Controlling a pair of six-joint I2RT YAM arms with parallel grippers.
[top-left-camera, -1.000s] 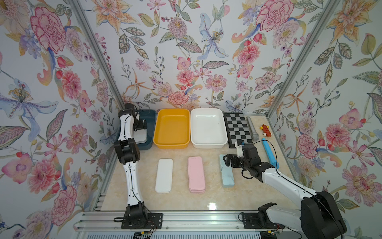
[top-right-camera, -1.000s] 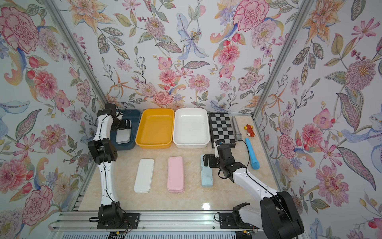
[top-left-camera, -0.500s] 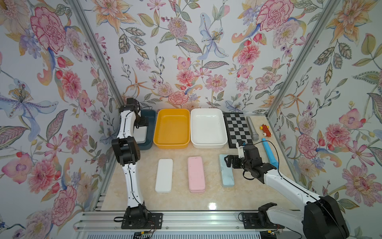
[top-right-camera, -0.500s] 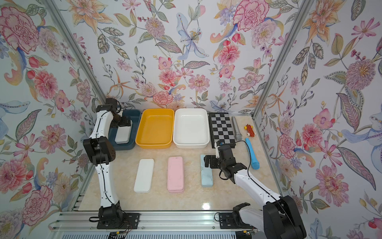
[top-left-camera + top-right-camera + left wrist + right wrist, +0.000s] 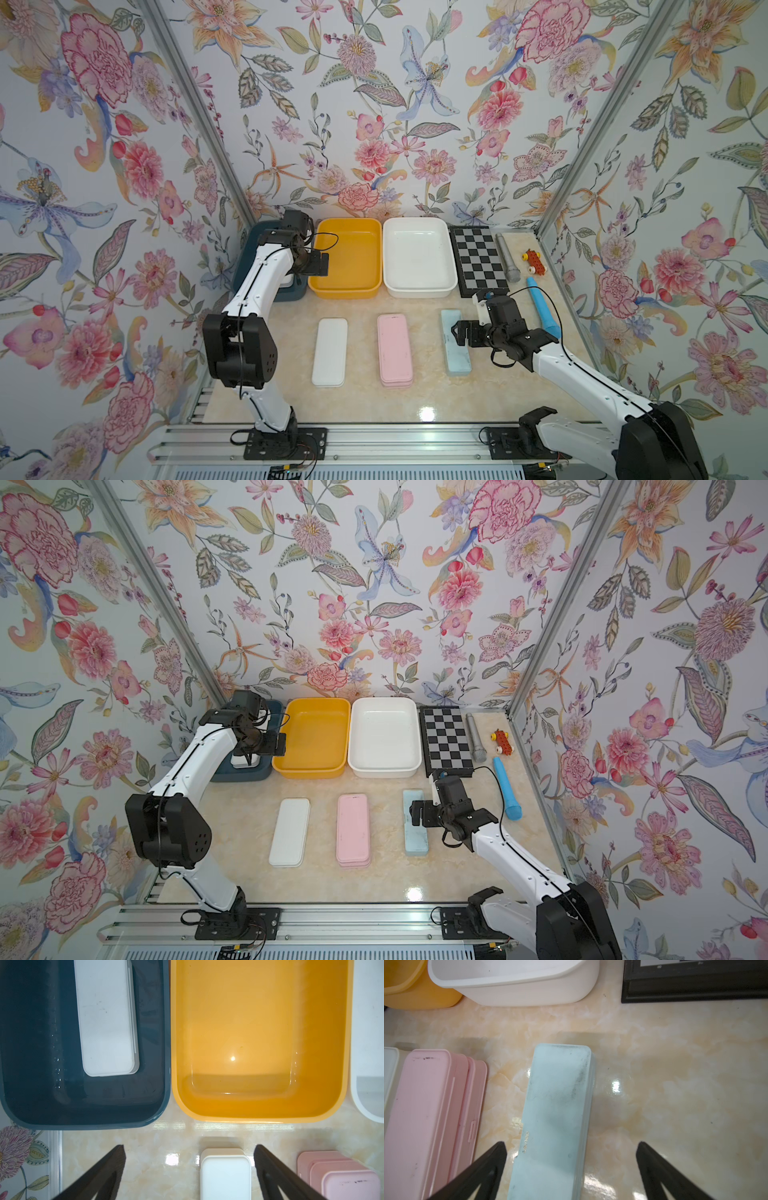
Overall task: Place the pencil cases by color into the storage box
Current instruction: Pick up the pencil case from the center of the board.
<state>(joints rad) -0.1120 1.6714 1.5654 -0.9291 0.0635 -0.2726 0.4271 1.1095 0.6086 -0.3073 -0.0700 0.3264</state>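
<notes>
Bare tabletop point(image 5: 415, 305) strip btw yellow bin point(image 5: 349, 293) / white bin point(image 5: 417, 293) at 12 and case row at 6 — open lane. Clear gaps btw white cases point(image 5: 329, 352), pink cases point(image 5: 395, 351), blue case point(image 5: 457, 363). Chessboard point(image 5: 478, 259), grey mic point(image 5: 507, 257), blue stick point(image 5: 542, 307) crowd 2 o'clock; left arm point(image 5: 257, 291) overhangs 9–10 side

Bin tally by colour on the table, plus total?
Dark blue bin: 1
Yellow bin: 1
White bin: 1
Total: 3
</notes>
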